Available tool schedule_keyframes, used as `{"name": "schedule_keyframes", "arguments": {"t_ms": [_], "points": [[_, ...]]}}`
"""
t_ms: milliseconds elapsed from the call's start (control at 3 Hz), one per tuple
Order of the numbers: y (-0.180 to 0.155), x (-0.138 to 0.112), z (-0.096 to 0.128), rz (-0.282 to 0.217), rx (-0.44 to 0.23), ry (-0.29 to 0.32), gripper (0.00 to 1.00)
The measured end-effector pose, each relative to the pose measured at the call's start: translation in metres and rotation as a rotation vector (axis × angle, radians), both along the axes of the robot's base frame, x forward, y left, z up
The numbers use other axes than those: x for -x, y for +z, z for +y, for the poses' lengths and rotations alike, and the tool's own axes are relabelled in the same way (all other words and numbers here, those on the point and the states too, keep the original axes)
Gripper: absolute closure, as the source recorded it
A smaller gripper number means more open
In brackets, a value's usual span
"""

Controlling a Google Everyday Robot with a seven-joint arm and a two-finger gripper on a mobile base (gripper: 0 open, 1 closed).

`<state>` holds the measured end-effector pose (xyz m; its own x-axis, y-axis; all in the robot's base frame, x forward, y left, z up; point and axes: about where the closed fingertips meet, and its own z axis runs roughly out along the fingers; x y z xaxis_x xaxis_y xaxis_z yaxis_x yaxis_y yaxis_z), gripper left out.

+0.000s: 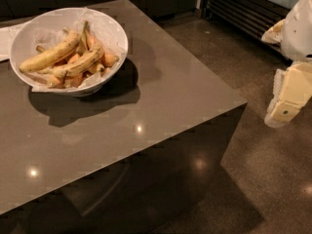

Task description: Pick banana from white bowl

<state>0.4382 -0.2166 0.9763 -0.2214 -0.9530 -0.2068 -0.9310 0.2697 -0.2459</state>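
Observation:
The white bowl (pixel 122 45) stands at the far left of the brown counter, lined with crinkled white paper. The speckled banana (pixel 80 62) lies across its middle, on top of small orange fruits (pixel 109 59). A longer, cleaner yellow banana (pixel 51 55) lies just behind it. My gripper (pixel 286 106) hangs at the right edge of the camera view, beyond the counter's right corner and over the floor. It is far from the bowl and holds nothing that I can see.
The brown counter (pixel 146 130) ends in a corner (pixel 245 103) near my arm. A white sheet (pixel 5 40) lies left of the bowl. Dark cabinets stand behind, and a slatted metal unit (pixel 239 9) at the upper right. Polished floor lies to the right.

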Motion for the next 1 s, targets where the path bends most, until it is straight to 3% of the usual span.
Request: {"name": "schedule_keyframes", "arguments": {"t_ms": [667,1000], "points": [[0.014,-0.025,0.019,-0.021,0.026,0.032,0.0],[0.021,-0.046,0.038,-0.021,0.056,0.1,0.0]]}}
